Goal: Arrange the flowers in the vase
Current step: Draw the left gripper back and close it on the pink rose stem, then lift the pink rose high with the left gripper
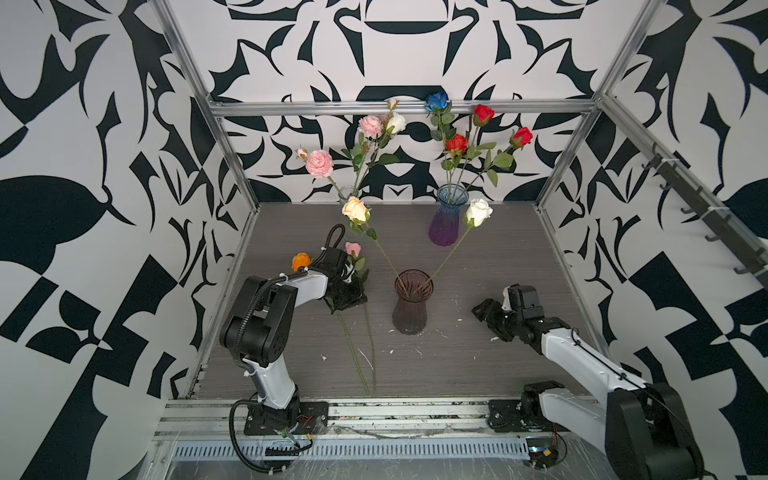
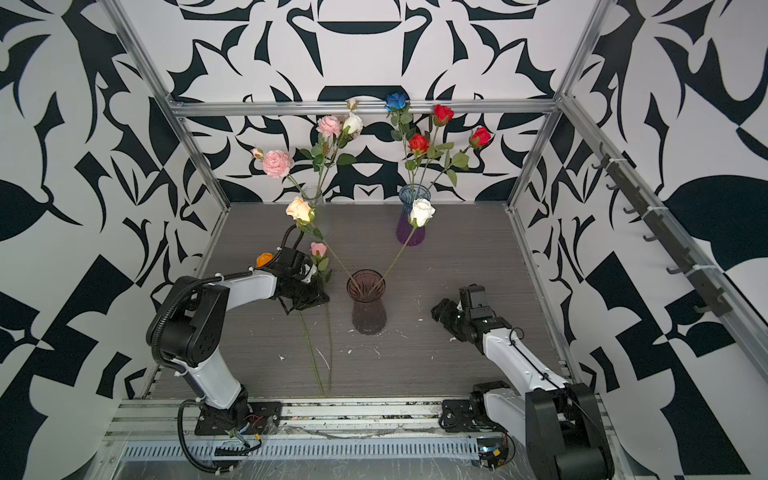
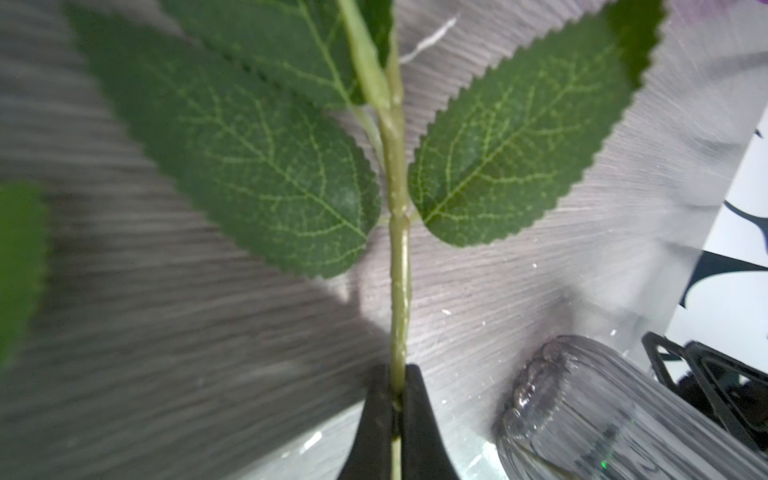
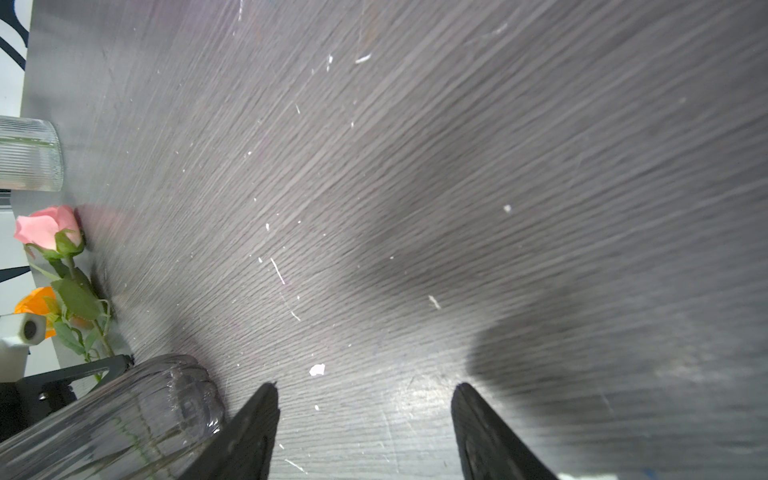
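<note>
Our left pincer (image 3: 398, 376) is clamped on a green stem (image 3: 400, 270). A pink rose (image 1: 353, 248) and an orange rose (image 1: 301, 261) lie just beyond it. Our right pincer (image 4: 365, 386) stands apart above the table (image 1: 478, 365). Between both pincers the dark vase (image 1: 412, 309) holds a peach rose (image 1: 356, 209) and a white rose (image 1: 478, 212). Farther off stand a clear vase (image 1: 348, 193) and a blue vase (image 1: 449, 216), both filled.

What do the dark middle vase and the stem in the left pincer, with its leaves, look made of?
Middle vase: smoky tinted glass or clear plastic, with a ribbed, glossy, see-through wall. Stem in the left pincer: likely moulded plastic, going by its waxy sheen and lumpy ridges. Leaves: probably printed fabric, matte, with pale veins and crisp sawtooth edges.
</note>
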Tool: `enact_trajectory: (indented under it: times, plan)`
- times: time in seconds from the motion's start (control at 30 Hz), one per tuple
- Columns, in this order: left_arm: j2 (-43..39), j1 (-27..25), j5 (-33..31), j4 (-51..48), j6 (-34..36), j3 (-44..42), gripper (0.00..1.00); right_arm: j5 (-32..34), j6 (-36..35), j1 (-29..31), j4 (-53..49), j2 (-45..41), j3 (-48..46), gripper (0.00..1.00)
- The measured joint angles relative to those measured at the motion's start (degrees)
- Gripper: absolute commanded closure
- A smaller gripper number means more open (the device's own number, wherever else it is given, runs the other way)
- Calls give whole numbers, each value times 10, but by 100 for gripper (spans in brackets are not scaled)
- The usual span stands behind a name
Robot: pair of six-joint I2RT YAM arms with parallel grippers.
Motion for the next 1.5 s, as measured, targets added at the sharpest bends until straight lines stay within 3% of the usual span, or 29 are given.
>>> enact_trajectory:
  times: [0.23,0.53,0.7,0.8,1.07,1.27,1.4,1.5]
  plan:
    - [-93,31,26,62,-15,-103,100,0,0,0,0,0,0,30]
    - [-459,104,37,126,-54,-246,100,0,0,0,-1,0,0,30]
    - [-654,106,28,150,-59,-250,100,0,0,0,0,6,1,30]
    - [-718,106,27,168,-50,-215,100,0,0,0,-1,8,1,30]
    - [-706,106,72,261,-1,-25,100,0,0,0,0,7,1,30]
    - [-622,92,108,357,-7,66,100,0,0,0,0,7,1,30]
    - [-551,43,110,378,2,116,100,0,1,0,0,6,1,30]
    - [-504,-29,95,366,41,142,100,0,2,0,0,2,1,30]
